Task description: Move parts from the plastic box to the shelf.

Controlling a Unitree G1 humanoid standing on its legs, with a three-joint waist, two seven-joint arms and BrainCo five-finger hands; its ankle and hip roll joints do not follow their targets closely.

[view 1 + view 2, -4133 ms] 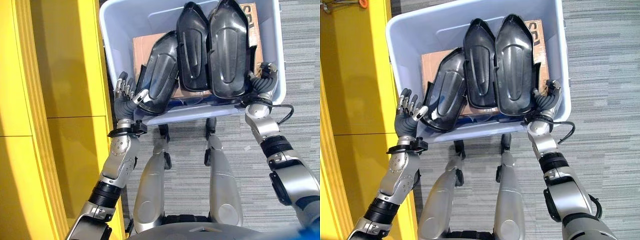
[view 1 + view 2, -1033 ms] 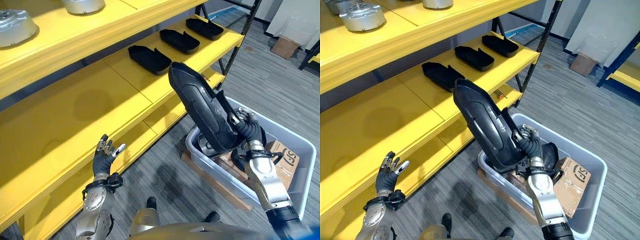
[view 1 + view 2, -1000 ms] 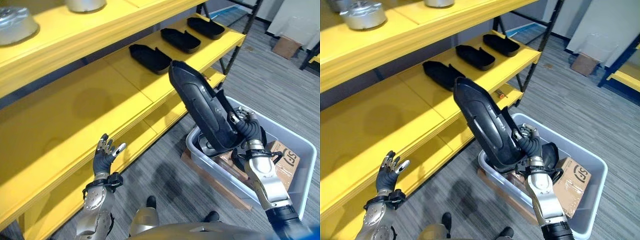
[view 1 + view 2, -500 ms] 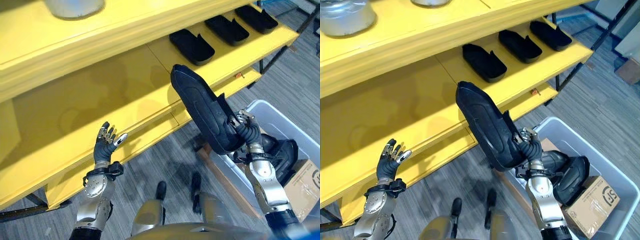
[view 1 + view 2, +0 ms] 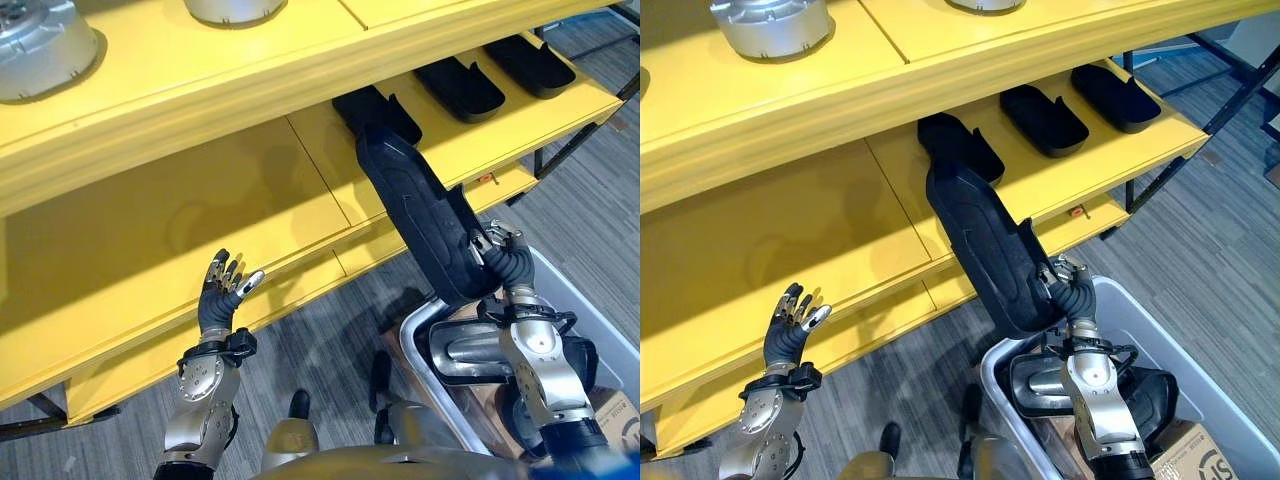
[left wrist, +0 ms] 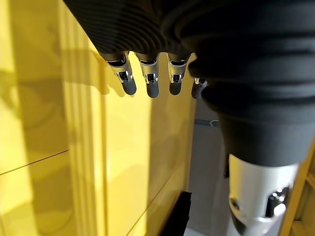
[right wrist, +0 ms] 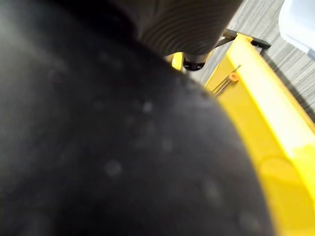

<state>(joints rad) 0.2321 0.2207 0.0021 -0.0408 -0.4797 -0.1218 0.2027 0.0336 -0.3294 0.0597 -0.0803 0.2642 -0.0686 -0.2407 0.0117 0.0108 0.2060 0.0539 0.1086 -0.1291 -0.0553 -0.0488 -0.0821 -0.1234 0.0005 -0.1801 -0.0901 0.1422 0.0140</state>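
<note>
Here the yellow metal shelf [image 5: 250,215] serves as the landmark, its boards running across the upper part of both eye views. On its top board, toward the left end, stand two silver round metal parts [image 5: 772,25]. Below the front edge of the middle board, at the shelf's left portion, the left robot hand [image 5: 222,293] is raised with its fingers spread and relaxed, holding nothing; its wrist view shows the dark tips [image 6: 129,86] straight in a row just in front of the yellow boards.

Further right, on the middle board, three black moulded plastic tray parts lie in a line toward the shelf's right end: the nearest tray part [image 5: 960,146], the middle one [image 5: 1043,119] and the far one [image 5: 1116,97], apart from one another. Just in front of the nearest one, a long black moulded plastic shell part [image 5: 418,225] is held up at a slant, its upper end over the middle board's front edge and its lower end off the shelf. The right robot hand [image 5: 505,266] grips that lower end, fingers curled round its rim.

Below the shelf's right end, on the grey carpet floor [image 5: 1210,210], stands the pale blue plastic box [image 5: 1160,344], with more dark parts [image 5: 1135,392] and a brown cardboard piece [image 5: 1195,460] inside it.
</note>
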